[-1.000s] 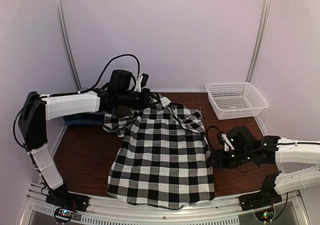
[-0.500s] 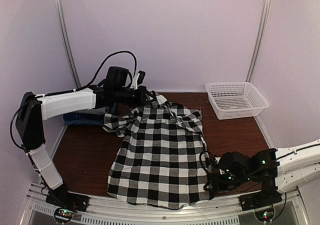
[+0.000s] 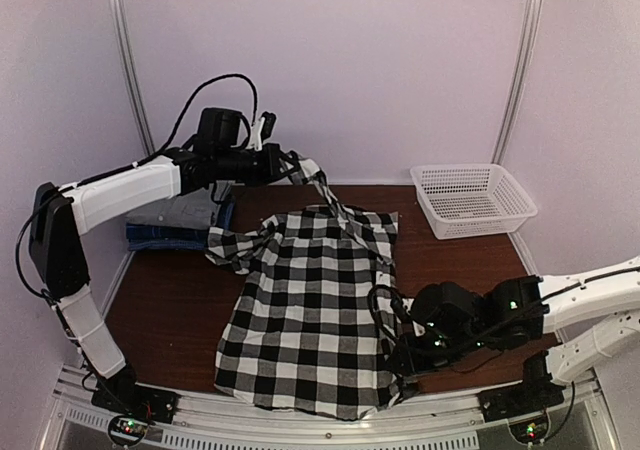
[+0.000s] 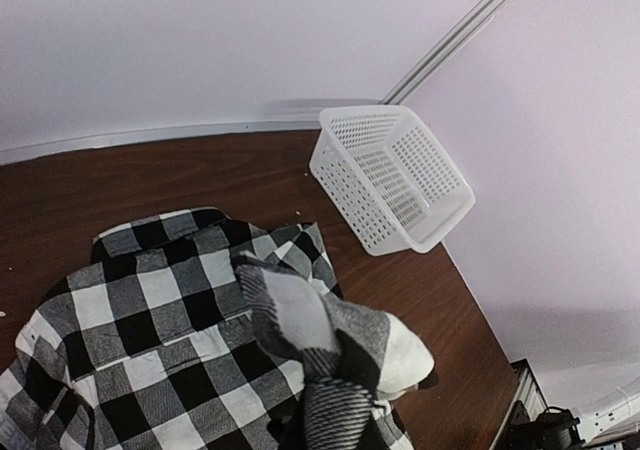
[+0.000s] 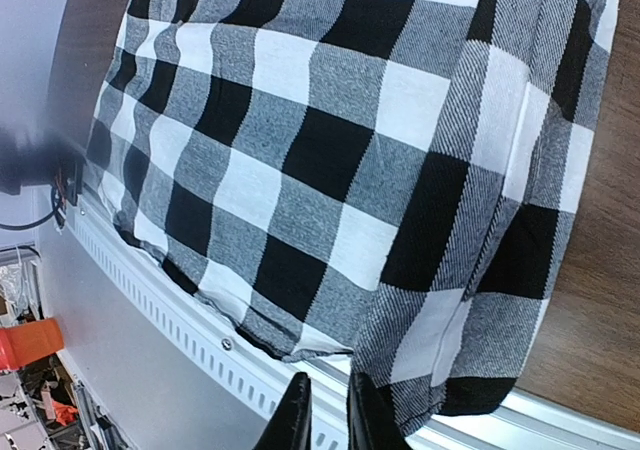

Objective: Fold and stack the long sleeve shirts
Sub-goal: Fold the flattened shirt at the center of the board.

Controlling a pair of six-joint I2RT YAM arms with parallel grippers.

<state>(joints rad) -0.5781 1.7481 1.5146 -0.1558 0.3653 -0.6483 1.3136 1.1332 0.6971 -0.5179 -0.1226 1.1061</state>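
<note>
The black-and-white plaid shirt (image 3: 310, 300) lies spread on the brown table, collar far, hem at the near edge. My left gripper (image 3: 293, 165) hangs above the shirt's far side, shut on a bunched part of its upper cloth (image 4: 340, 350), which hides the fingers in the left wrist view. My right gripper (image 3: 393, 360) is low at the hem's near right corner. In the right wrist view its fingers (image 5: 295, 420) stand almost together with a thin gap. A folded-over strip of the shirt (image 5: 450, 300) touches the right finger. Dark blue folded shirts (image 3: 170, 232) lie at the far left.
A white mesh basket (image 3: 475, 228) stands at the far right by the wall, also in the left wrist view as the basket (image 4: 350, 200). A slotted metal rail (image 5: 200, 340) runs along the table's near edge, right under my right gripper. Bare wood (image 3: 160, 310) shows left of the shirt.
My left gripper rose and drew back left, lifting the shirt's upper cloth. My right arm swung down to the near hem and moved left; the shirt's right edge folded inward and its jaws narrowed.
</note>
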